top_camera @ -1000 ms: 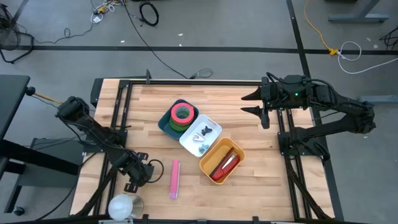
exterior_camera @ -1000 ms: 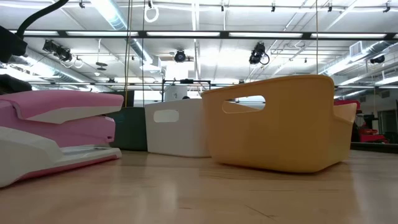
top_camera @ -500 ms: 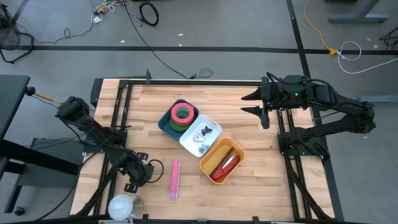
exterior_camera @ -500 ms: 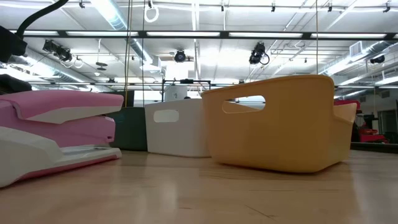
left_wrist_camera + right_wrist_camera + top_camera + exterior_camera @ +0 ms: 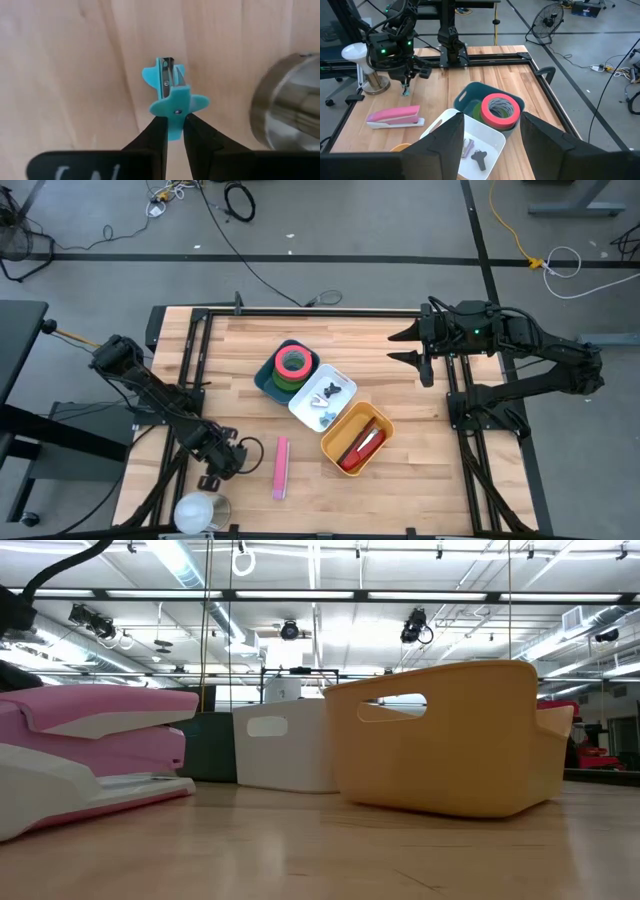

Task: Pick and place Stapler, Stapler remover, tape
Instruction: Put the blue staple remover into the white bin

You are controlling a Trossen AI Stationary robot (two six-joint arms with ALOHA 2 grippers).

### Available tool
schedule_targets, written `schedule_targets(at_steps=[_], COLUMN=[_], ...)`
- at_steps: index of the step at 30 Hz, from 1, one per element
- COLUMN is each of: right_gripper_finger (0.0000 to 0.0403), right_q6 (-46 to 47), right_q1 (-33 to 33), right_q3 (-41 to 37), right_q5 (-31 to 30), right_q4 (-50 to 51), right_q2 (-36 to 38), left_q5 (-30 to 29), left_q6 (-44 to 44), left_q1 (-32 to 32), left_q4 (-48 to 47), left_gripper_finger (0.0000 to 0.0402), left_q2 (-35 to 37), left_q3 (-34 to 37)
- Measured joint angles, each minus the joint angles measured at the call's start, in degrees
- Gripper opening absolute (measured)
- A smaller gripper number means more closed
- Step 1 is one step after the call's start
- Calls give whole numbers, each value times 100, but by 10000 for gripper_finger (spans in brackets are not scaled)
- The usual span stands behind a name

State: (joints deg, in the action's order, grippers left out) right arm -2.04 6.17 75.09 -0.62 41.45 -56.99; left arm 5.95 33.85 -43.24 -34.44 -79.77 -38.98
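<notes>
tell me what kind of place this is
Probably a robotics lab or workshop: a wooden table in a metal frame with a dark arm on each side, loose cables on the grey floor, and bare ceiling strip lights and ducts.

Blue staple remover (image 5: 172,97) pinched upright; pink stapler (image 5: 281,468) flat; tape (image 5: 293,362) in teal bin.

We're holding our left arm low over the near-left part of the table, wrist pointing down, left gripper (image 5: 172,127) w/ fingers (image 5: 155,135) pinched together on the staple remover (image 5: 172,95). Right arm's waiting at the far-right edge, elbow folded back, right gripper (image 5: 405,345) facing toward the table's middle, fingers (image 5: 445,145) standing apart, gripping nothing.
</notes>
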Motion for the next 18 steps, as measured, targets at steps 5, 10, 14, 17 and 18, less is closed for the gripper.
schedule_targets(at_steps=[5, 10, 14, 17, 18], right_gripper_finger=[194, 194, 194, 194, 194], right_q6=[2, 0, 2, 2, 1], right_q1=[0, 0, 0, 0, -2], right_q3=[0, 0, 0, 0, 0], right_q5=[0, 0, 0, 0, 0], right_q4=[0, 0, 0, 0, 0], right_q2=[0, 0, 0, 0, 0], left_q5=[289, 479, 483, 489, 486], left_q6=[1, 0, 0, 4, 3], left_q1=[1, 7, 16, 110, 155], left_q4=[-1, -3, -3, -3, -3], left_gripper_finger=[53, 49, 50, 51, 51], left_q2=[0, 0, 0, 2, 3], left_q3=[0, -2, -2, -2, -2])
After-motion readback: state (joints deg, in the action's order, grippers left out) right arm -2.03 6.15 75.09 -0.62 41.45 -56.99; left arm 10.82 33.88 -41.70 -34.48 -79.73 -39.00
